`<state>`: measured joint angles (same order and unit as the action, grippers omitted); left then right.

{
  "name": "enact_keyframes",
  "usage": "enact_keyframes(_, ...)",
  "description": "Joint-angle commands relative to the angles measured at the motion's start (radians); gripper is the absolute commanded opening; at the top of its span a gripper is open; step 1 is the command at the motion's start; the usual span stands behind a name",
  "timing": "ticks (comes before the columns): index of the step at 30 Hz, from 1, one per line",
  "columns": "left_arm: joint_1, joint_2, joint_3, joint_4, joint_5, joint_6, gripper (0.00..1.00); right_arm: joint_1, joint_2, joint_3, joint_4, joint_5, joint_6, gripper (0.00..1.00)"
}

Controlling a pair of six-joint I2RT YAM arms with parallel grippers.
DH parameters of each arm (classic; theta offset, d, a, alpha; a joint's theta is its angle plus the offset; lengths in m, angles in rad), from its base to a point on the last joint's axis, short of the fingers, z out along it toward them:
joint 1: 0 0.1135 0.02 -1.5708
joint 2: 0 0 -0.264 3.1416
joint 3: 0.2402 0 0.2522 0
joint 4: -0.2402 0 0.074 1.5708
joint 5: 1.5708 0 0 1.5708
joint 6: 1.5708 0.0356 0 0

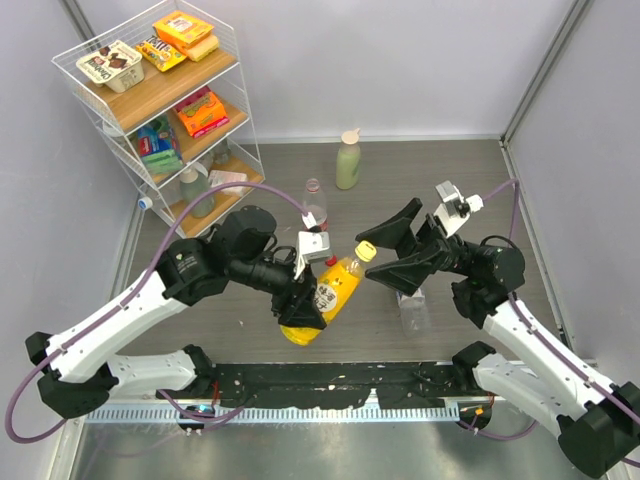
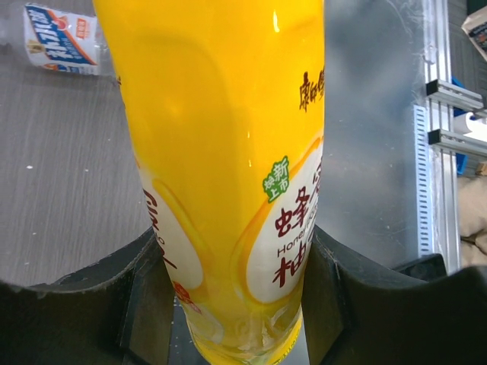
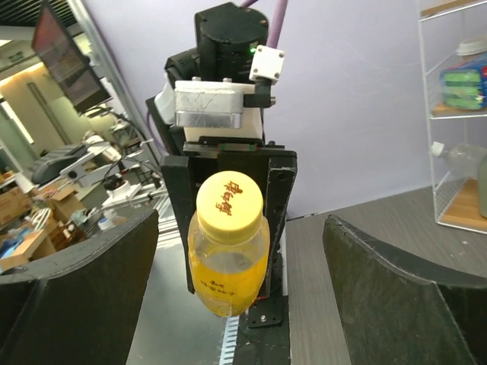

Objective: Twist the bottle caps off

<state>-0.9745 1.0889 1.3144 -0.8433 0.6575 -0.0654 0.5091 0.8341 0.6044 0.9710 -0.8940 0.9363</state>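
Observation:
My left gripper is shut on the lower body of a yellow drink bottle and holds it tilted above the table, neck toward the right. The bottle fills the left wrist view between the two fingers. Its yellow cap is on the neck. My right gripper is open, with its fingertips on either side of the cap and apart from it. In the right wrist view the cap faces the camera between the wide-open fingers. I see no red cap for certain.
A clear bottle with a red label stands just behind the held bottle. Another clear bottle lies under the right arm. A pale green bottle stands at the back. A wire snack rack fills the back left; a small white-blue round piece lies by it.

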Motion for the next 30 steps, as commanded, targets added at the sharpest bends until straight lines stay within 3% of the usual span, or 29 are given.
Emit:
enact_keyframes(1,-0.004,0.006,0.000,0.018,-0.082,0.027,0.15,0.005,-0.047,0.067,-0.242,0.095,-0.177,0.93)
enact_keyframes(4,-0.004,0.017,-0.010,0.012,-0.131,0.035,0.15,0.005,-0.056,0.103,-0.394,0.154,-0.237,0.93)
enact_keyframes(10,-0.003,0.037,-0.020,-0.010,-0.275,0.045,0.13,0.005,-0.043,0.147,-0.543,0.269,-0.278,0.93)
enact_keyframes(16,-0.003,0.013,-0.075,0.018,-0.533,0.053,0.12,0.003,-0.027,0.186,-0.713,0.404,-0.337,0.93)
enact_keyframes(24,-0.004,0.019,-0.129,0.043,-0.731,0.061,0.11,0.006,0.046,0.201,-0.787,0.441,-0.334,0.92)
enact_keyframes(30,-0.004,0.048,-0.158,0.047,-0.802,0.105,0.08,0.005,0.128,0.213,-0.796,0.434,-0.309,1.00)
